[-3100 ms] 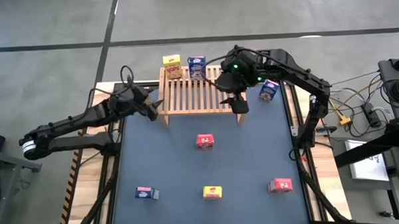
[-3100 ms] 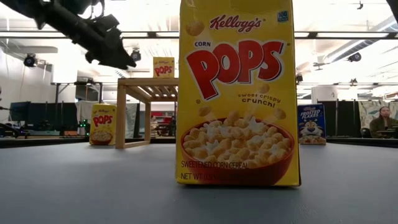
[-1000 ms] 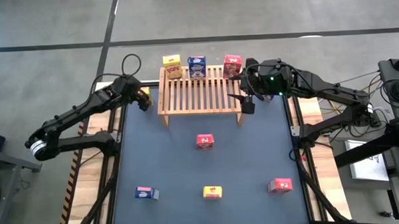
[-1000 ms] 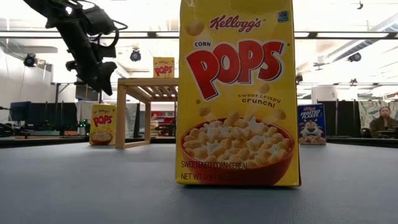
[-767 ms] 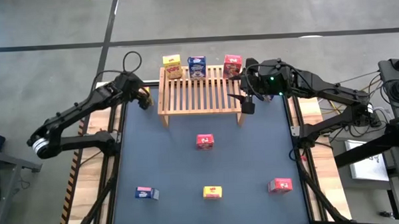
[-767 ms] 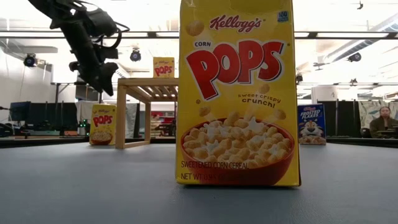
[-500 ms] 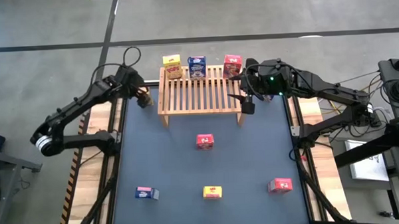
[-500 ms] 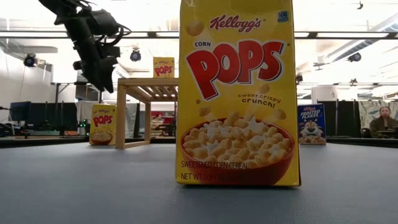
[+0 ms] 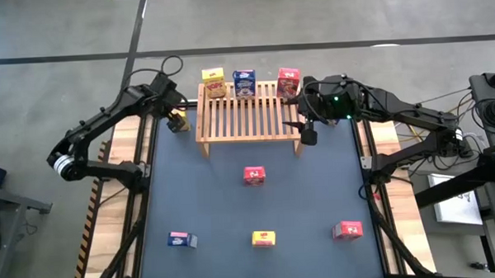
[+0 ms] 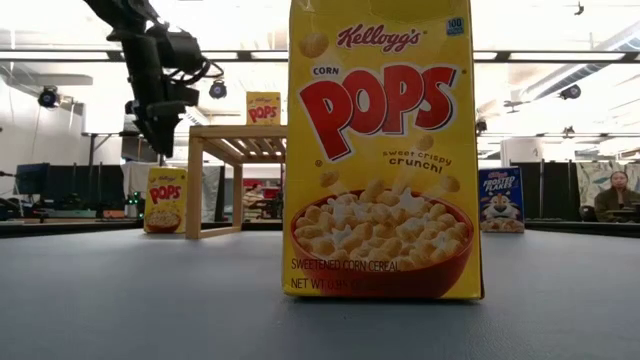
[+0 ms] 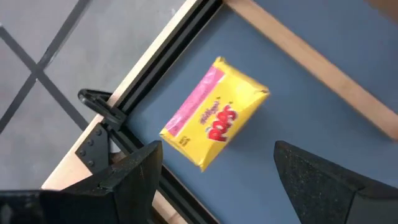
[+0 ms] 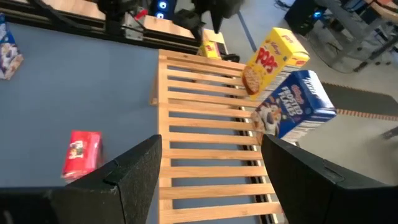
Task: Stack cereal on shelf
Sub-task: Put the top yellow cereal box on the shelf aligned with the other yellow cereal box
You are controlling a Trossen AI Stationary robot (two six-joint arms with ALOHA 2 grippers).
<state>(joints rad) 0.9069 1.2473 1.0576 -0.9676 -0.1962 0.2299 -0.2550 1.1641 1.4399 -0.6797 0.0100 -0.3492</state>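
The light-wood slatted shelf [image 9: 247, 114] stands at the table's far middle. On its far edge stand a yellow box [image 9: 213, 81], a blue box [image 9: 244, 81] and a red box [image 9: 288, 82]. Another yellow box [image 11: 214, 121] stands upright on the table left of the shelf, and it also shows in the low view [image 10: 165, 200]. My left gripper [image 9: 177, 115] hangs open above this box, pointing down, its fingers [image 11: 134, 177] on either side without touching it. My right gripper [image 9: 308, 135] is open and empty by the shelf's right end, and the right wrist view [image 12: 211, 162] looks across the slats.
On the blue mat stand a red box [image 9: 254, 175] in the middle and a blue box [image 9: 182, 239], a yellow box [image 9: 263, 237] and a red box [image 9: 348, 229] near the front edge. A blue box [image 10: 500, 200] stands right of the shelf. A person [image 10: 615, 195] sits far behind.
My left arm has swung toward the table's far edge. Its gripper has tipped to point more steeply down over the yellow box left of the shelf. The boxes have not moved.
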